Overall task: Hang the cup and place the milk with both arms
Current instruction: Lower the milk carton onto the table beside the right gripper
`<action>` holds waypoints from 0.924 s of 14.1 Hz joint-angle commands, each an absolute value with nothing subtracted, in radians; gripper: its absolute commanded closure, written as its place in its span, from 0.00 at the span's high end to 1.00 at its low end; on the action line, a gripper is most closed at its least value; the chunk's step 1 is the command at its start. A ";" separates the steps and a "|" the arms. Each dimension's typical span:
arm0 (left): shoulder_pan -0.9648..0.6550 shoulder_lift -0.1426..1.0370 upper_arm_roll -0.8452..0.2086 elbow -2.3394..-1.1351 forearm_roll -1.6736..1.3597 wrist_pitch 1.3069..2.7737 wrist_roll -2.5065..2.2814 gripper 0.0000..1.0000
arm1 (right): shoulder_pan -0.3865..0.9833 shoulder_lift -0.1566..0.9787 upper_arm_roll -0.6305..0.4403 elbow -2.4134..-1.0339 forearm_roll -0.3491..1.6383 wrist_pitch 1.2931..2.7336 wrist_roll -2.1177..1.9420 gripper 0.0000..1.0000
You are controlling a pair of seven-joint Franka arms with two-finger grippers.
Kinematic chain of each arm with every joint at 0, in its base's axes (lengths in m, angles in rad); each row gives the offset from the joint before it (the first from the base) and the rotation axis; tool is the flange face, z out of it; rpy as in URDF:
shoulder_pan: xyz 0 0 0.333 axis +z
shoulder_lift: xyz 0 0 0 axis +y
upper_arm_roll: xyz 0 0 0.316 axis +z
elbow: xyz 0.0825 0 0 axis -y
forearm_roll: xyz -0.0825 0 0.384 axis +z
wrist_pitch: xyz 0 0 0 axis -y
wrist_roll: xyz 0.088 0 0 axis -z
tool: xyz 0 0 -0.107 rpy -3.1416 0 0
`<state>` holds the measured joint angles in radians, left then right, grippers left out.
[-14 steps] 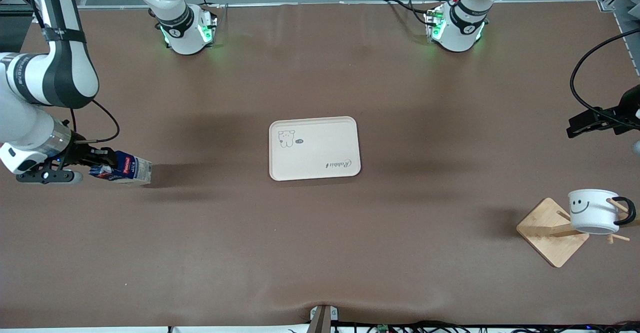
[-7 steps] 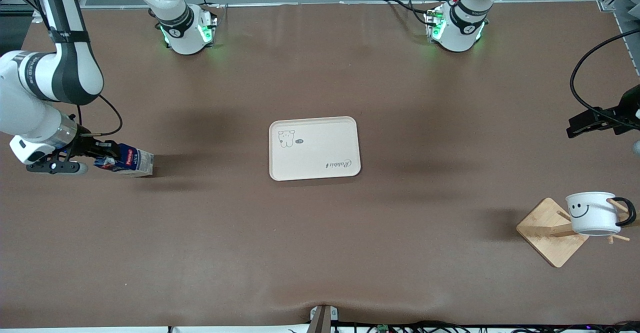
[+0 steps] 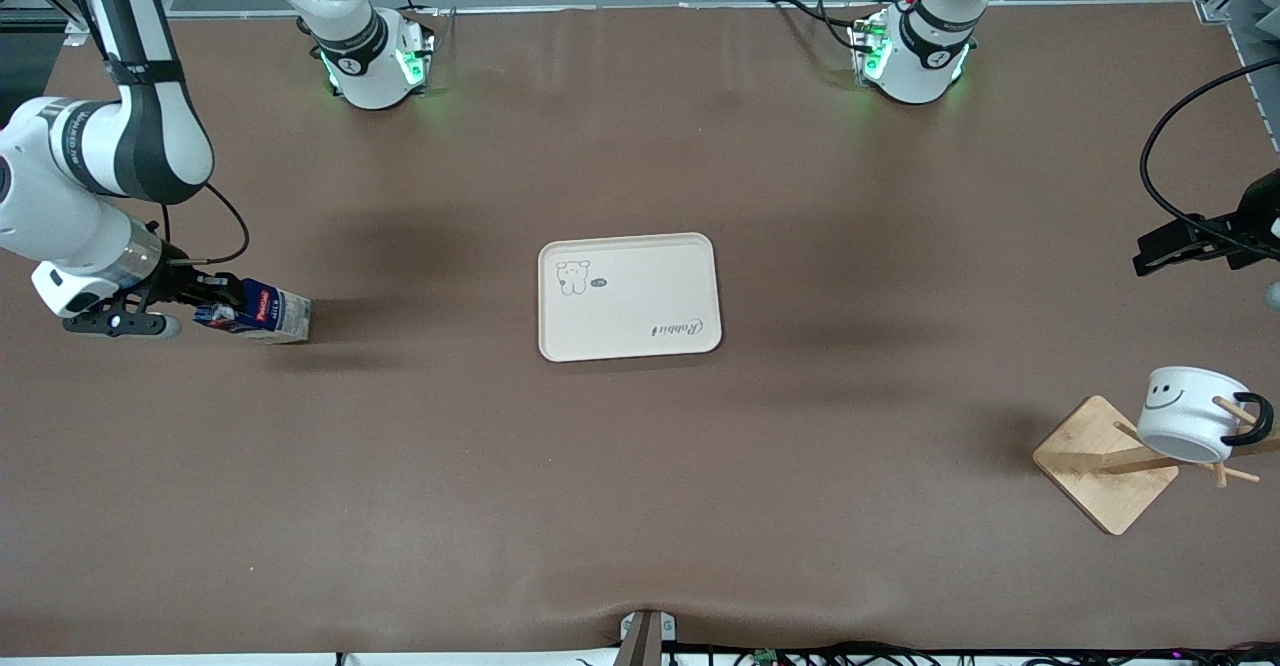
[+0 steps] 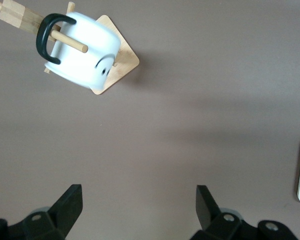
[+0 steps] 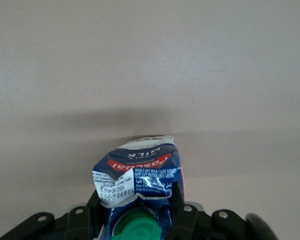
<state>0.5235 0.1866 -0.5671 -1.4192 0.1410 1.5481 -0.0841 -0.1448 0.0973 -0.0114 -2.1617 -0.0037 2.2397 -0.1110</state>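
Blue milk (image 3: 255,313), clamped in right gripper (image 3: 205,308) jaws at the bench's right-arm edge, should travel level to the tray (image 3: 629,296); left gripper (image 4: 140,212) waits, jaws wide, empty

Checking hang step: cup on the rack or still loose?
On the rack. The cup hangs tilted with a peg of the wooden rack through its black handle; the left gripper is open and apart from it.

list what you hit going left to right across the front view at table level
right gripper shut on the milk carton → cream tray → wooden rack → white cup hanging on its peg → left gripper, open, at the picture's edge
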 commanded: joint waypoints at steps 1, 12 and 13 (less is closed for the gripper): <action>0.526 0.172 -0.575 -1.419 0.153 1.543 -0.103 1.00 | -0.170 0.086 0.009 -2.214 -0.015 2.258 -0.115 0.60; 0.529 0.155 -0.584 -1.420 0.155 1.543 -0.100 1.00 | -0.167 0.091 0.011 -2.200 -0.015 2.249 -0.114 1.00; 0.529 0.155 -0.583 -1.419 0.155 1.542 -0.100 1.00 | -0.167 0.091 0.011 -2.192 -0.015 2.247 -0.112 1.00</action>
<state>0.5230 0.1720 -0.5788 -1.4157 0.1410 1.5483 -0.0847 -0.1451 0.0995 -0.0073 -2.1922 -0.0037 2.2436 -0.1110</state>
